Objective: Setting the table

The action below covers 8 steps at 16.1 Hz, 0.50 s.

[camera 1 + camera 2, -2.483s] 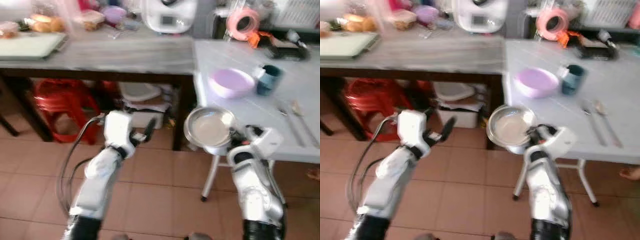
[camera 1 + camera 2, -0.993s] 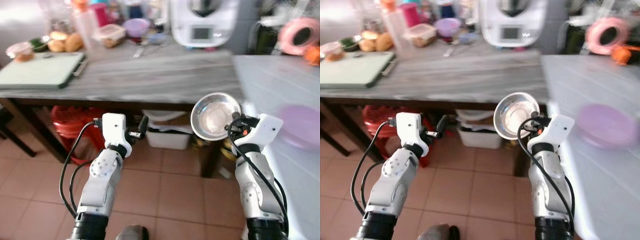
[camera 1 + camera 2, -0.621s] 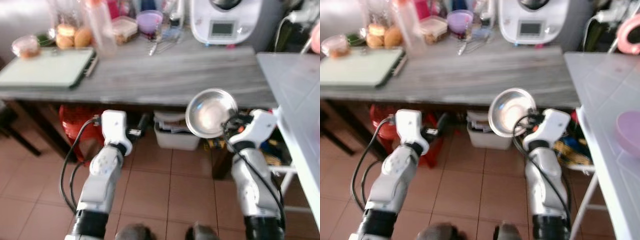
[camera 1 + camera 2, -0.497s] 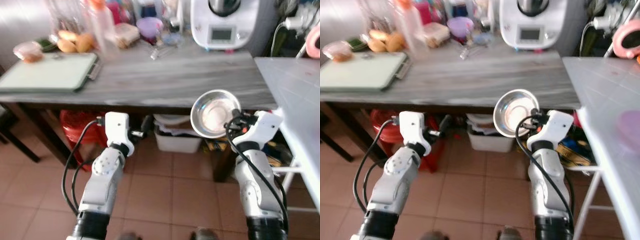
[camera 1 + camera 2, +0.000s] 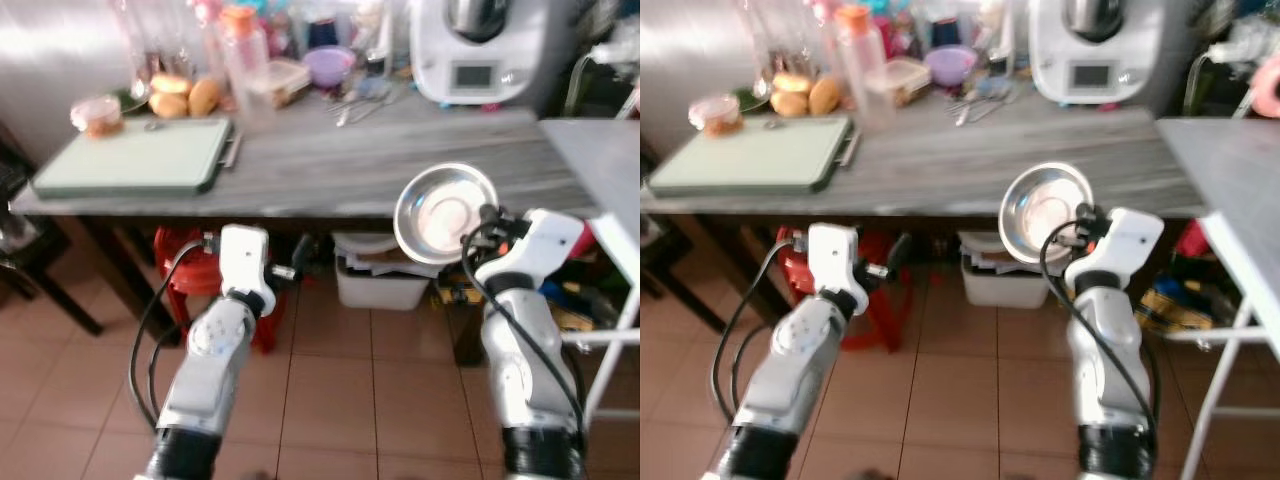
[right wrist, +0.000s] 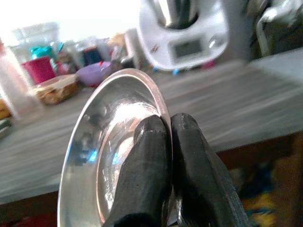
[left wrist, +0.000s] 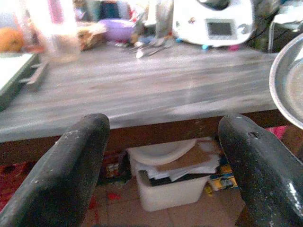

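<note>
1 shiny round steel bowl (image 5: 446, 214), tilted on edge, rim pinched by right tool (image 6: 163, 142), left tool (image 7: 161, 161) spread, empty.

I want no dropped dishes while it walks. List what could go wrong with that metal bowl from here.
1. The right gripper pinches only the rim of the metal bowl, which stands on edge. A jolt might twist it loose onto the tiled floor.
2. The bowl is carried close to the edge of the grey counter, so turning could knock it against that edge.
3. The left gripper is open and holds nothing, so it gives the bowl no support.
</note>
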Available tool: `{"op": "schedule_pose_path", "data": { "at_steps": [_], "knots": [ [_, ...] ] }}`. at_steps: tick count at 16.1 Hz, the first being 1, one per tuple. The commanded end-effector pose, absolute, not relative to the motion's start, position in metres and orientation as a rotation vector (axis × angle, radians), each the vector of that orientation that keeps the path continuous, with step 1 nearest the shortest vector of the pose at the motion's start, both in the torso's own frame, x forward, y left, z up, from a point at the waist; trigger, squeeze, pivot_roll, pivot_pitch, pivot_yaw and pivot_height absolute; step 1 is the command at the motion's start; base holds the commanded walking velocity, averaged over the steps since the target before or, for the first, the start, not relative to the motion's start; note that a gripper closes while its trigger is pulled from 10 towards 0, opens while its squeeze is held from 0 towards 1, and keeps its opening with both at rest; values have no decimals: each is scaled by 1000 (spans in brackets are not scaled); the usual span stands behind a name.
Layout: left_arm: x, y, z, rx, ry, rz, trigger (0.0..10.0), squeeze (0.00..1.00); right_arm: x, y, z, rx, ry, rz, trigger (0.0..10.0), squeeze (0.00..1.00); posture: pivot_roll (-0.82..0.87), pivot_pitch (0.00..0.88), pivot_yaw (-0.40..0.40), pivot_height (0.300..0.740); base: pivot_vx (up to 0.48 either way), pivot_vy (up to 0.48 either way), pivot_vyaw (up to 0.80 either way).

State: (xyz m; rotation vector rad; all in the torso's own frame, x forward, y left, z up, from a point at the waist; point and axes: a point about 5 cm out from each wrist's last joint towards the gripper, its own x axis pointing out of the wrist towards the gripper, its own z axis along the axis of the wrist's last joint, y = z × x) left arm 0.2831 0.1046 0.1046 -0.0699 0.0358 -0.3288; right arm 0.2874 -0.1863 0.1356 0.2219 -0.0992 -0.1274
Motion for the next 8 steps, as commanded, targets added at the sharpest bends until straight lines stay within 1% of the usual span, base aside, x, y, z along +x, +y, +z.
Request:
{"op": "schedule_pose_path", "data": {
  "at_steps": [1, 8],
  "knots": [
    [285, 105, 110, -65, 13, -332, 10000, 0, 289, -184, 142, 213, -125, -115, 10000, 0, -62, 0, 61, 740, 480, 0, 0],
    [283, 104, 110, -72, 13, -347, 10000, 0, 291, -185, 143, 209, -131, -120, 10000, 0, -60, 0, 60, 740, 480, 0, 0]
  ]
}}
